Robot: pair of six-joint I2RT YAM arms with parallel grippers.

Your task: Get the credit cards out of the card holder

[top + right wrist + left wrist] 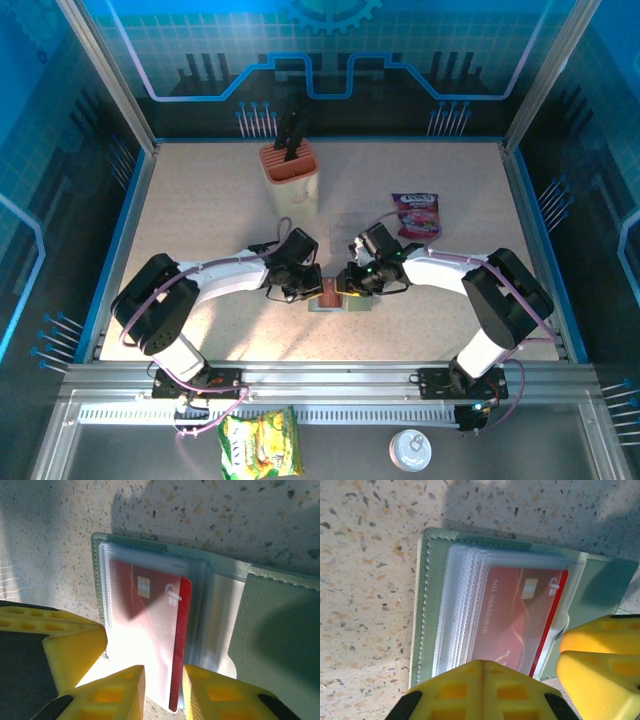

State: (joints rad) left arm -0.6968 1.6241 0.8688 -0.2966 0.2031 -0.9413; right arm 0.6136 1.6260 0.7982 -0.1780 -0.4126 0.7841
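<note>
The card holder [328, 299] lies open on the table between both arms, its grey-green cover [426, 605] [280, 630] spread flat with clear sleeves inside. A red credit card [520, 615] [150, 620] sits in the top sleeve, one long red edge sticking out of it. My left gripper [303, 290] [482, 662] is shut, its tips resting on the sleeves' near edge. My right gripper [350, 284] [163, 672] is open a little, its fingers standing either side of the card's bare red edge. Its yellow fingers [600, 650] show beside the holder's right side.
A purple snack packet [415, 214] lies behind the right arm. An orange block with dark handles [290, 168] stands at the back middle. A yellow packet [262, 443] and a white lid [410, 450] lie below the rail at the front.
</note>
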